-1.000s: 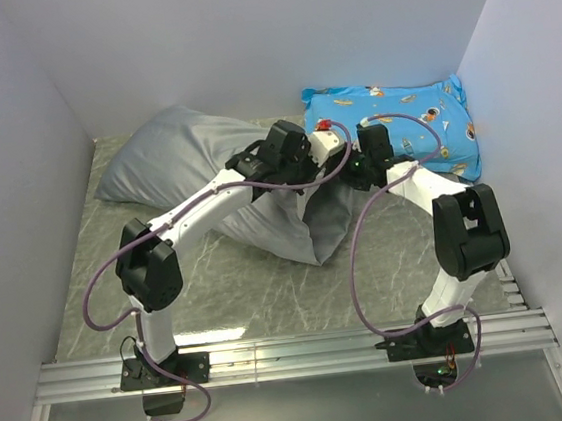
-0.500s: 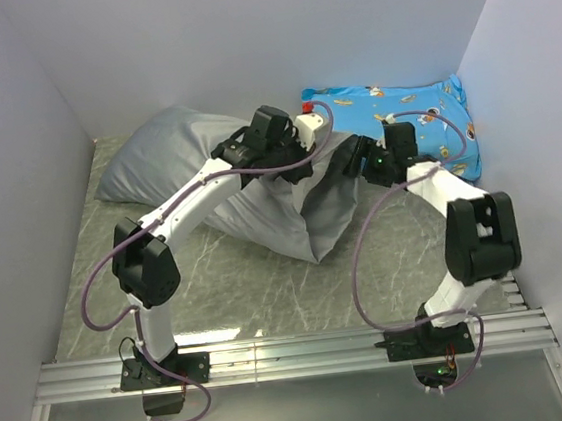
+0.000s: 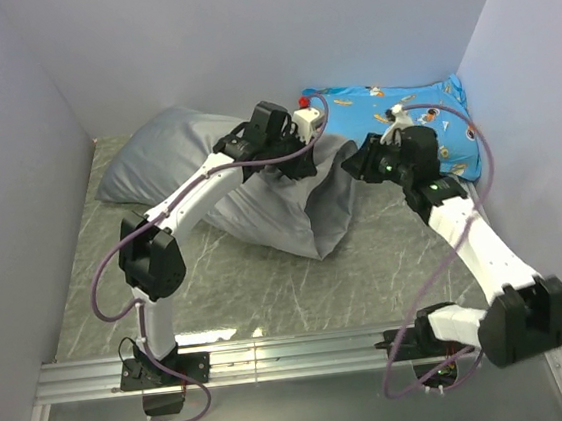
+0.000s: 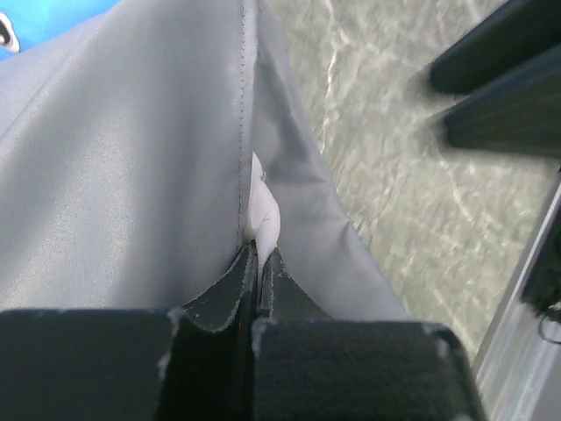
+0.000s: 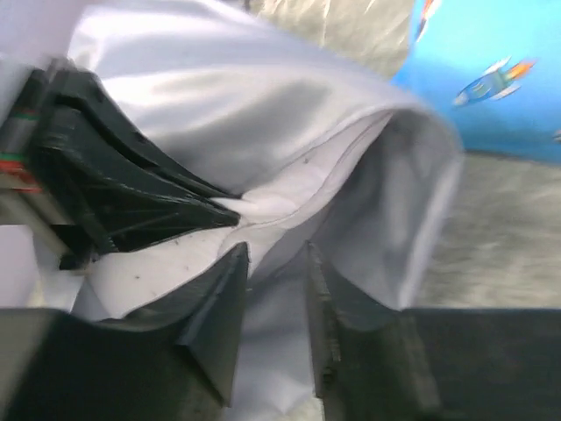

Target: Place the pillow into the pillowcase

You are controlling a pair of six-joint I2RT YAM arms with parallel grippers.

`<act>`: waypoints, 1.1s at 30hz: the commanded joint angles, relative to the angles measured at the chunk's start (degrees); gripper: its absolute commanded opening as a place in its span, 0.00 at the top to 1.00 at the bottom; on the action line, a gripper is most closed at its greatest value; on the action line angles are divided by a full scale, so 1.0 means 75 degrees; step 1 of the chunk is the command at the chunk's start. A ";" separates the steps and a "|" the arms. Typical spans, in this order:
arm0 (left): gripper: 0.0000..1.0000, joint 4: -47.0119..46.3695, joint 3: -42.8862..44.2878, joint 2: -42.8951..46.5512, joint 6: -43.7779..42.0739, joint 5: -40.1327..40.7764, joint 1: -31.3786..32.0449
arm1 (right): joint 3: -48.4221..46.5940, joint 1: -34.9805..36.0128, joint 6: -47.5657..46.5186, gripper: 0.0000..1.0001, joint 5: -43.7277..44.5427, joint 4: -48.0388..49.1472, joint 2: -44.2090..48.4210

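Note:
The grey pillowcase (image 3: 179, 151) lies from the back left to the table's middle, bulging with the pillow inside. Its mouth faces right. My left gripper (image 3: 301, 158) is shut on a white corner of the pillow (image 4: 264, 209) together with the case's seamed edge (image 4: 131, 175). The right wrist view shows the speckled white pillow (image 5: 145, 263) inside the gaping grey pillowcase (image 5: 263, 88). The left fingers (image 5: 131, 197) pinch its corner there. My right gripper (image 5: 276, 263) is at the mouth, its jaws narrowly apart with nothing between them. From above, the right gripper (image 3: 355, 165) sits at the mouth's right edge.
A blue cartoon-printed pillow (image 3: 402, 122) lies at the back right, just behind the right gripper, and shows as a blue pillow (image 5: 500, 70) in the right wrist view. White walls close in the left, back and right. A metal rail (image 3: 296, 355) runs along the near edge.
The right arm swung its elbow out to the right, and its jaws narrowed in front of the case's mouth. The left gripper, still shut, stayed almost in place.

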State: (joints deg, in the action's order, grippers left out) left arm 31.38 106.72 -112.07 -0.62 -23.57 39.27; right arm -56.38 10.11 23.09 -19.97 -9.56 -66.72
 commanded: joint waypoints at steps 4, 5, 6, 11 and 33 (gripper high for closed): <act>1.00 -0.0632 0.1064 -0.0115 0.0961 -0.1193 -0.0231 | 0.0778 0.0304 0.1350 0.67 -0.0210 0.1470 -0.1720; 1.00 -0.0644 0.1076 -0.0162 0.1136 -0.1355 -0.0290 | 0.0791 0.0363 0.1409 0.67 -0.0093 0.1602 -0.1988; 1.00 -0.0644 0.1169 -0.0186 0.1207 -0.1415 -0.0325 | 0.0756 0.0491 0.1502 0.65 0.0094 0.1731 -0.2107; 1.00 -0.0773 0.1158 -0.0280 0.1594 -0.1615 -0.0396 | 0.0206 0.0925 0.1843 0.35 0.1160 0.2271 -0.2914; 1.00 -0.1547 0.0783 -0.0010 0.2861 -0.2588 -0.0770 | -0.2174 0.1781 0.1844 0.43 0.3727 0.0292 -0.6373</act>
State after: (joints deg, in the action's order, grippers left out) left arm 26.15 111.00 -115.55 17.54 -36.03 33.43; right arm -70.06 22.59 39.64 3.25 -3.44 -112.46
